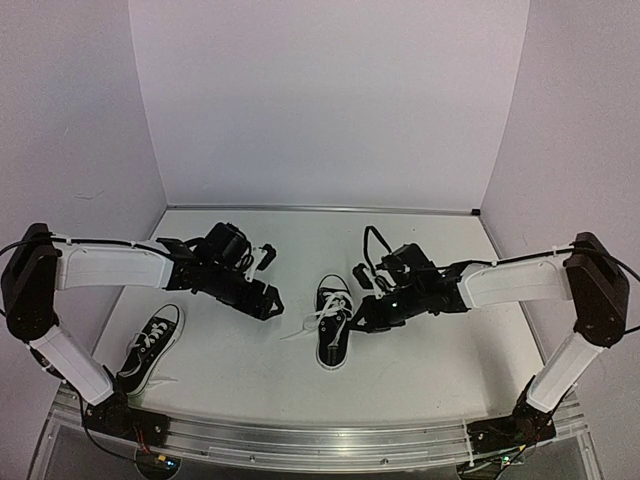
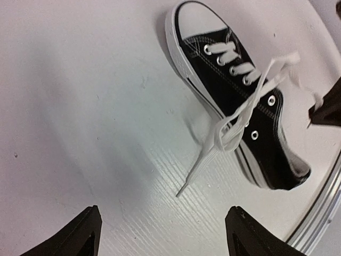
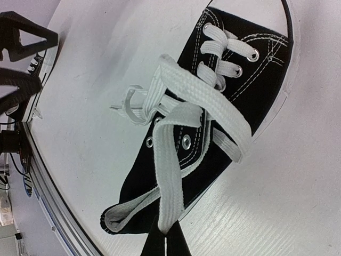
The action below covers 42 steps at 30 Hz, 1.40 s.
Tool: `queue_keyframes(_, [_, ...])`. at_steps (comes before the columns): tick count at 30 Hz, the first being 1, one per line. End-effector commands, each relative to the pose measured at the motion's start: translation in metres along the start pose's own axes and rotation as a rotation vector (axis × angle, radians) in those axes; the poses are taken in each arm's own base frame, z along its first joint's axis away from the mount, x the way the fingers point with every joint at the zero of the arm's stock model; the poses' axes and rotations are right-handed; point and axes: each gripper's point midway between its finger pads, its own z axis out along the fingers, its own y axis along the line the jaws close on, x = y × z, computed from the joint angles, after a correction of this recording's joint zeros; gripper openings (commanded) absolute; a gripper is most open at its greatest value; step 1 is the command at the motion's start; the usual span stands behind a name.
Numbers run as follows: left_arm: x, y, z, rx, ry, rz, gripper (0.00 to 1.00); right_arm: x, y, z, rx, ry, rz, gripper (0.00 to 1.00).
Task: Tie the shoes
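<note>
While the left gripper (image 2: 165,237) hovers over the table (image 1: 240,380) with its jaws spread wide and nothing between them, the right gripper (image 3: 166,244) is pinched tight on a lace (image 3: 169,176) of the middle shoe (image 1: 333,335). That flat white lace runs from the eyelets back over the shoe's opening and heel, straight into the closed fingertips. A loose lace (image 2: 205,160) trails off the shoe's left side and lies on the table, ahead of the left gripper's fingertips and not touching them.

The middle shoe stands on its sole near the table's centre, between the two grippers. Its long axis runs near to far: the white toe cap points toward the back wall, the heel toward the near rail (image 1: 300,432).

The left shoe (image 1: 150,350) sits on its sole by the table's near-left corner, close to the left arm and well apart from the middle shoe. Its long axis lies diagonally, toe away and to the right, heel toward the corner.
</note>
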Motion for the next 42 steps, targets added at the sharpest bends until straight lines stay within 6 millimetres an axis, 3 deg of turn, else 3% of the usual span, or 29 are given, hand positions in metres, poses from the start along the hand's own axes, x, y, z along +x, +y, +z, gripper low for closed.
queue_keyframes(1, [0.016, -0.011, 0.013, -0.019, 0.029, 0.311, 0.81, -0.009, 0.007, -0.012, 0.003, -0.041, -0.011, 0.0])
queue_keyframes(5, [0.018, -0.029, 0.028, 0.028, 0.029, 0.455, 0.75, -0.008, 0.005, -0.012, 0.01, -0.037, -0.004, 0.0])
queue_keyframes(10, [0.029, -0.043, 0.06, 0.037, 0.096, 0.596, 0.59, -0.009, 0.005, -0.014, 0.017, -0.042, -0.001, 0.0])
queue_keyframes(14, [0.024, -0.045, 0.076, 0.034, 0.079, 0.625, 0.52, -0.009, 0.005, -0.016, 0.021, -0.046, 0.001, 0.0])
queue_keyframes(21, [0.02, -0.046, 0.097, 0.034, 0.094, 0.639, 0.49, -0.009, 0.006, -0.018, 0.02, -0.047, 0.001, 0.0])
queue_keyframes(25, [0.025, -0.045, 0.107, 0.038, 0.12, 0.634, 0.38, -0.01, 0.005, -0.022, 0.029, -0.055, 0.002, 0.0])
queue_keyframes(32, [0.034, -0.028, 0.087, 0.016, 0.111, 0.513, 0.03, -0.004, -0.003, -0.034, 0.055, -0.073, 0.024, 0.0])
queue_keyframes(42, [0.014, 0.018, 0.057, -0.097, 0.005, 0.225, 0.0, 0.018, -0.043, -0.072, 0.182, -0.165, 0.155, 0.0])
